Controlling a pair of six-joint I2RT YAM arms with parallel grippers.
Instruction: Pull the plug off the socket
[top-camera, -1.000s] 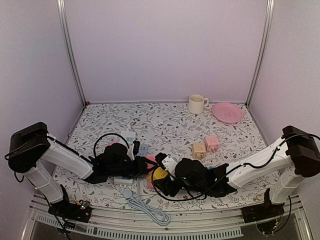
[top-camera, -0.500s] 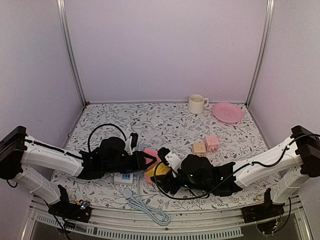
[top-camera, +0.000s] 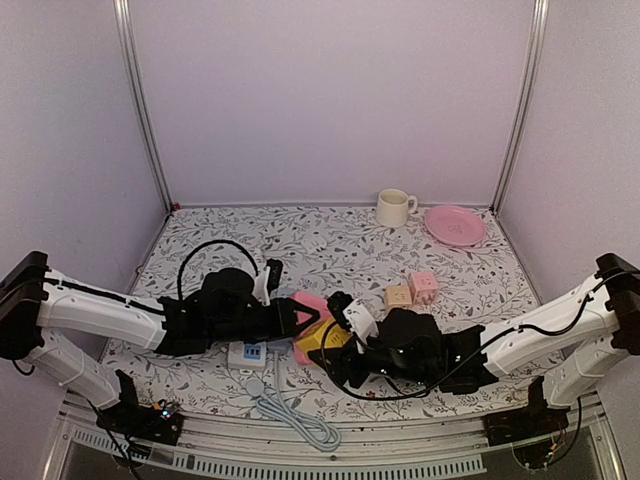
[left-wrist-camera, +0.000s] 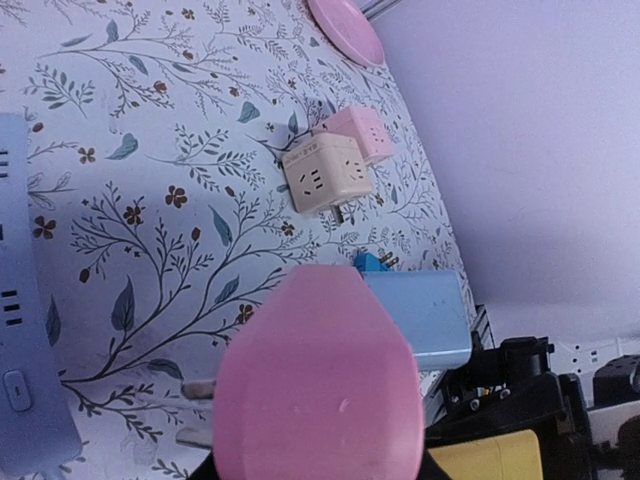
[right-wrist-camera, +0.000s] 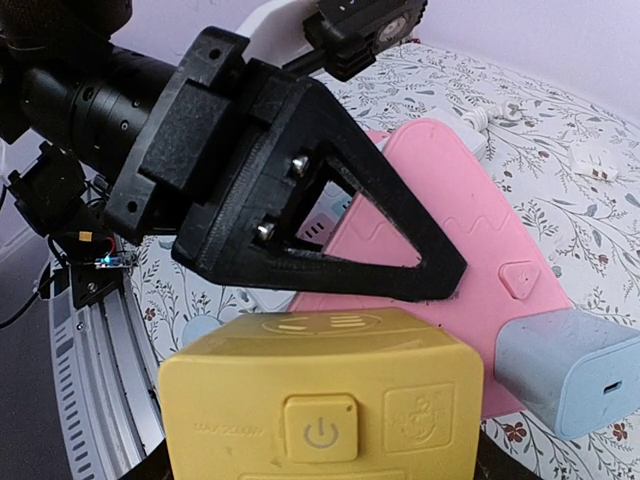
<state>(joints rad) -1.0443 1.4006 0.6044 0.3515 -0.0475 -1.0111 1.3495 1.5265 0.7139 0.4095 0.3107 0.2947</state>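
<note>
My left gripper (top-camera: 303, 318) is shut on a flat pink socket strip (top-camera: 311, 305), which fills the bottom of the left wrist view (left-wrist-camera: 318, 385). A light blue adapter (right-wrist-camera: 568, 372) sits plugged into the strip's end. My right gripper (top-camera: 340, 347) is shut on a yellow cube plug (top-camera: 331, 338) with a power button (right-wrist-camera: 320, 432), held right next to the pink strip (right-wrist-camera: 470, 235). I cannot tell if the cube and strip touch. The left gripper's black finger (right-wrist-camera: 330, 225) lies across the strip.
A white power strip (top-camera: 247, 354) with a grey cable (top-camera: 292, 417) lies under the left arm. A blue strip (left-wrist-camera: 25, 330) is at the left. A beige cube (top-camera: 398, 297) and pink cube (top-camera: 423, 287) stand to the right. A mug (top-camera: 394, 208) and pink plate (top-camera: 454, 225) are at the back.
Both grippers have risen with their loads. The left arm has stretched out and the pink strip sits higher. The yellow cube has moved up with the right gripper.
</note>
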